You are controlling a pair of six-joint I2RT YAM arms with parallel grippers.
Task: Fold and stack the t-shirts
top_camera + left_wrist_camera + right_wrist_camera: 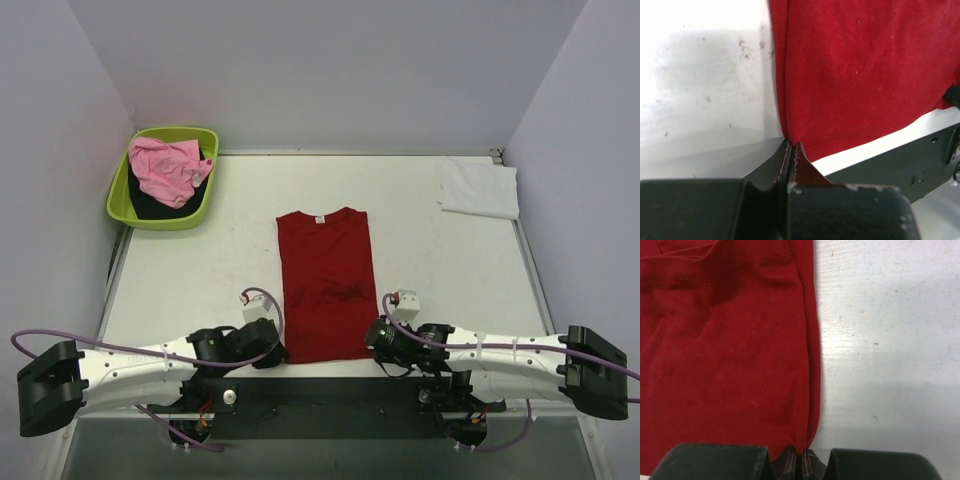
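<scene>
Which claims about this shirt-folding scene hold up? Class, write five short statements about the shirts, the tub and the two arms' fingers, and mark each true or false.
1. The deep red t-shirt lies on the table between the two arms. True.
2. The left fingers stand open, clear of the cloth. False: they are shut on the red shirt's near left corner.
3. The pink t-shirt sits in the lime-green tub, on top of a black one. True.
4. The white t-shirt is stacked on the red one. False: it lies apart, at the table's far right corner.
5. The right fingers are shut on the red shirt's near right corner. True.
</scene>
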